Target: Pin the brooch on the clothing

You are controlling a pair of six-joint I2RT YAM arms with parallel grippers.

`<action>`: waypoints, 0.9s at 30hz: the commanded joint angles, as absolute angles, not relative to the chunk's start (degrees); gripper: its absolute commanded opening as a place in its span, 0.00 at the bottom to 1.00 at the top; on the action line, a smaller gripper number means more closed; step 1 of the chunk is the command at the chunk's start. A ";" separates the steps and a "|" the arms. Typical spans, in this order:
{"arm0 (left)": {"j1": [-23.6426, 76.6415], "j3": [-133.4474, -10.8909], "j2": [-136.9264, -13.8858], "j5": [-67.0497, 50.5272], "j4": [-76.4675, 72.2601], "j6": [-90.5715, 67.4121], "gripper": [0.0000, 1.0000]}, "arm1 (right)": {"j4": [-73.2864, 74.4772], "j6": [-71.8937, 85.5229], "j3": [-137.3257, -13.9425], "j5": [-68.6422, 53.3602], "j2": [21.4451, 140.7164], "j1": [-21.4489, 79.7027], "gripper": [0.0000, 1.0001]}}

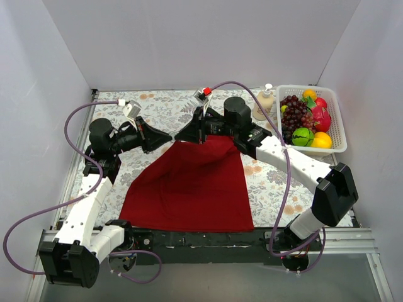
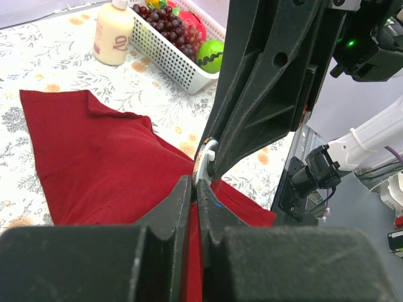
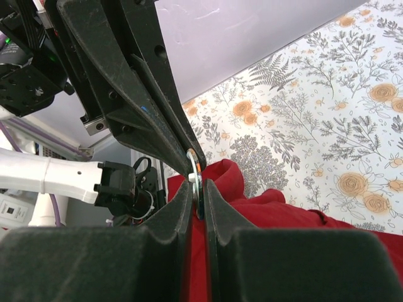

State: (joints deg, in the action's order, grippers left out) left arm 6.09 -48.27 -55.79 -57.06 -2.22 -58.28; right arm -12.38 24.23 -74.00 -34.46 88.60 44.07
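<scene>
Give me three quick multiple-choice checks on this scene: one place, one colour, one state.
1. Where is the brooch?
A. In the basket
B. Where the left gripper and right gripper meet, high above the shirt
C. Flat on the bare table

2. What colour is the shirt?
A. Blue
B. White
C. Dark red

3. How is the left gripper?
A. Shut on the brooch
B. Wide open
C. Out of view

Answers:
1 B: both wrist views show the small disc at the touching tips, high above the fabric.
2 C: the shirt is dark red in every view.
3 A: the left wrist view shows the brooch at its closed fingertips.
</scene>
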 commanded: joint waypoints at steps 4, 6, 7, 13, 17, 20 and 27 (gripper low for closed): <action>5.98 -47.64 -51.42 -58.54 -9.05 -61.52 0.00 | -15.11 23.73 -70.93 -26.28 86.49 41.92 0.01; 5.98 -47.20 -51.07 -58.45 -10.45 -62.48 0.00 | -16.25 23.73 -69.88 -26.46 85.96 41.92 0.01; 5.98 -46.85 -50.98 -58.19 -10.98 -62.84 0.00 | -17.22 23.73 -69.53 -26.37 85.70 41.92 0.01; 5.98 -45.71 -50.54 -57.83 -12.65 -64.16 0.00 | -22.50 23.82 -65.92 -27.95 83.67 41.66 0.01; 5.98 -44.83 -50.27 -57.39 -13.97 -65.04 0.00 | -26.80 23.56 -63.72 -29.26 82.44 41.49 0.01; 5.98 -44.47 -50.19 -57.04 -14.68 -65.48 0.00 | -29.79 23.29 -62.76 -31.28 82.00 41.57 0.01; 5.98 -44.30 -50.27 -56.78 -14.85 -65.48 0.00 | -32.78 23.20 -61.79 -33.13 81.21 41.48 0.01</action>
State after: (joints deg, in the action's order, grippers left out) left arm 7.20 -44.29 -52.93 -57.30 -12.21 -64.71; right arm -30.11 25.34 -62.87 -35.62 83.64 44.07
